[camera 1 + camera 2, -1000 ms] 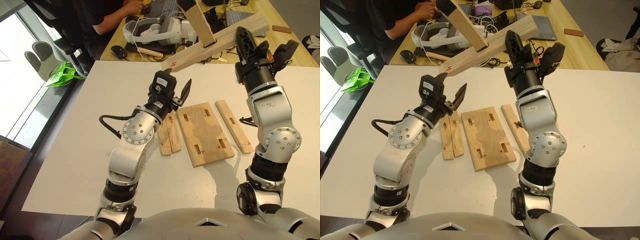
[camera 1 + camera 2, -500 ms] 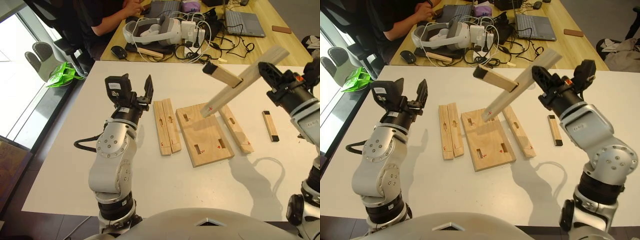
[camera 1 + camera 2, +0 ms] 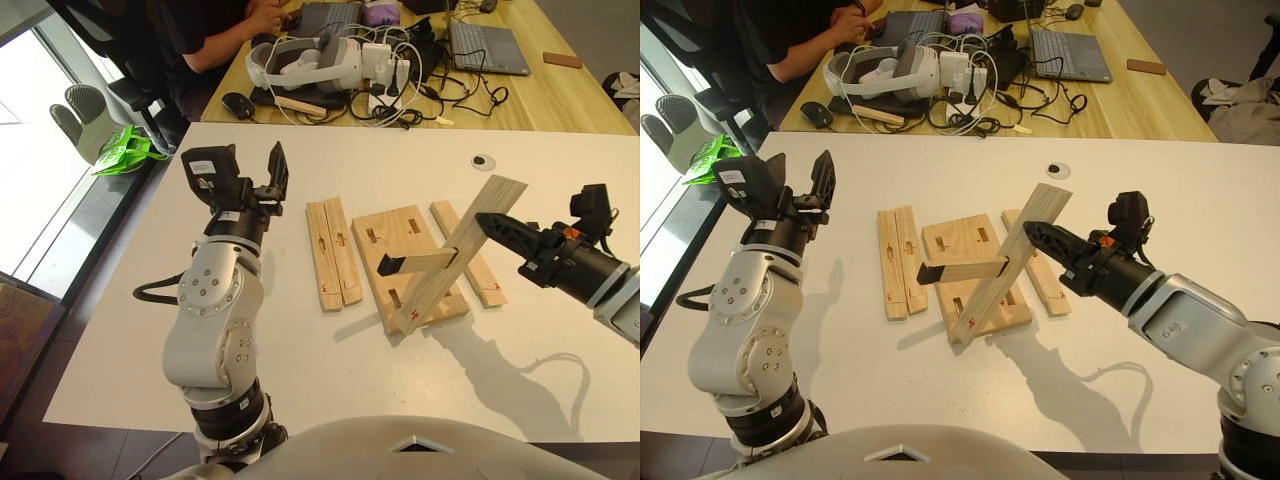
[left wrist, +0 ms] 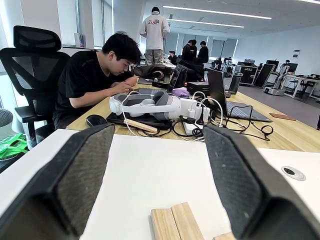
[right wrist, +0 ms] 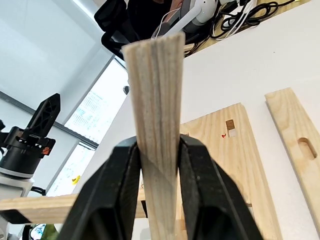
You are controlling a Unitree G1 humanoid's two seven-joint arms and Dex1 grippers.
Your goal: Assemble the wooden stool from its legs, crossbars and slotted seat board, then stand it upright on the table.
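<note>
Right end effector (image 5: pixel 158 150) tight on leg assembly (image 3: pixel 455 262), now down at seat board (image 3: pixel 402 236); left end effector (image 3: pixel 250 168) open.

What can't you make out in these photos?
Head views: whether the lower end of the held leg sits in a slot of the seat board; the leg hides it.
Left wrist view: two loose legs, cut off by the edge.
Red marks on the wood: too small to read.

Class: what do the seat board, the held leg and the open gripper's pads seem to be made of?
Seat board and leg: pale bare wood, perhaps pine; grain streaks show, matte, no varnish shine. Left gripper pads: dark, probably foam or rubber; pitted, grainy surface.
</note>
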